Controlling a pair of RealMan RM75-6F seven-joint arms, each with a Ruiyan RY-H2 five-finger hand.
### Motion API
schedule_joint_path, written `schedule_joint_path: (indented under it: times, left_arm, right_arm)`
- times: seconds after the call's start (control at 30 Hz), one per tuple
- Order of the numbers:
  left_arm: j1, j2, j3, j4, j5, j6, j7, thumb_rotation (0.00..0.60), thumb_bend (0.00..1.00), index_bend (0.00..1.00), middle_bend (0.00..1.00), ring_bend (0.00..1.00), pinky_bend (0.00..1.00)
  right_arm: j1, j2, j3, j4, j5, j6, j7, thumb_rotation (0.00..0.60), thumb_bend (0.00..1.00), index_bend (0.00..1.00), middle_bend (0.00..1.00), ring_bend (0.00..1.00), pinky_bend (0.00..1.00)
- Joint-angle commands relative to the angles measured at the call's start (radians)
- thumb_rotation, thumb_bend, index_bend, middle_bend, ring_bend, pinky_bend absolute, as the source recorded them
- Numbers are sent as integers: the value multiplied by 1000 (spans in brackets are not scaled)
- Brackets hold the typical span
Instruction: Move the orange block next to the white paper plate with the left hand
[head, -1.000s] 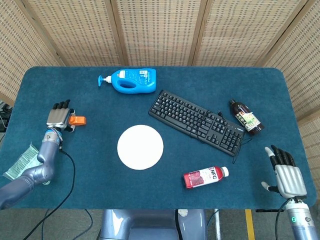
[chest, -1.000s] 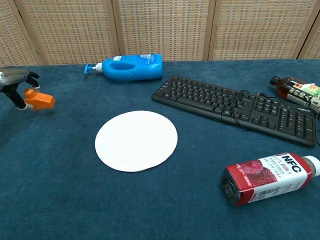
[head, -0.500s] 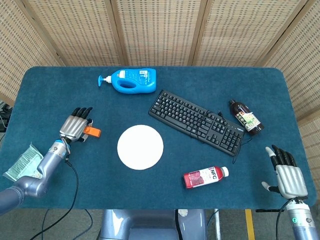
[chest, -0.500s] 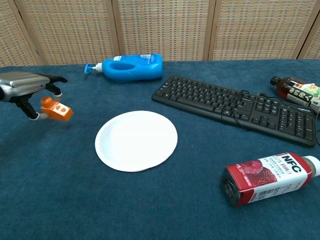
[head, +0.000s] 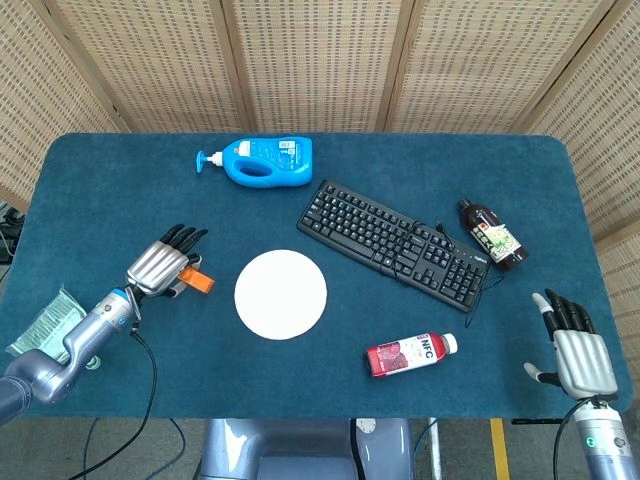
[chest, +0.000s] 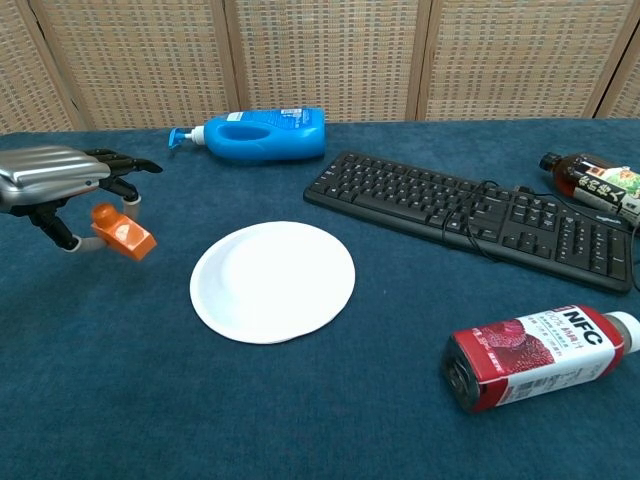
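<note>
Since the earlier frames, the left hand (head: 160, 267) has carried the small orange rectangular block (head: 197, 281) from near the table's left edge toward the round white paper plate (head: 281, 294); judged from this, the transfer is still under way and carrying the block over the plate, set-down and release remain.

Head view: the block projects from beneath the hand's fingertips on the plate side, just beside the plate's left rim without touching it. The right hand (head: 579, 352) rests near the front right corner, fingers apart, holding nothing.

Chest view: the left hand (chest: 55, 180) holds the block (chest: 123, 232) between its lower fingers, upper fingers extended over it. The block appears tilted and clear of the blue cloth, left of the plate (chest: 272, 281). The right hand is outside this view.
</note>
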Motion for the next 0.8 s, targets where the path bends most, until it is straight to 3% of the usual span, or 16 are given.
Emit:
schedule_joint_path:
  times: [0.03, 0.27, 0.8]
  left_arm:
    - [-7, -18, 33, 40, 55, 35, -9, 600, 463, 645, 0, 0, 6]
    - [-6, -38, 52, 92, 85, 50, -19, 600, 463, 646, 0, 0, 5]
    - [-38, -105, 42, 142, 107, 60, -5, 600, 463, 648, 0, 0, 3]
  right_arm:
    - [-2, 1, 1, -1, -2, 5, 3, 600, 0, 50, 0, 0, 61]
    - [-4, 4, 0, -3, -8, 10, 9, 600, 0, 51, 0, 0, 61]
    - [-6, 7, 4, -1, -8, 14, 19, 600, 0, 50, 0, 0, 51]
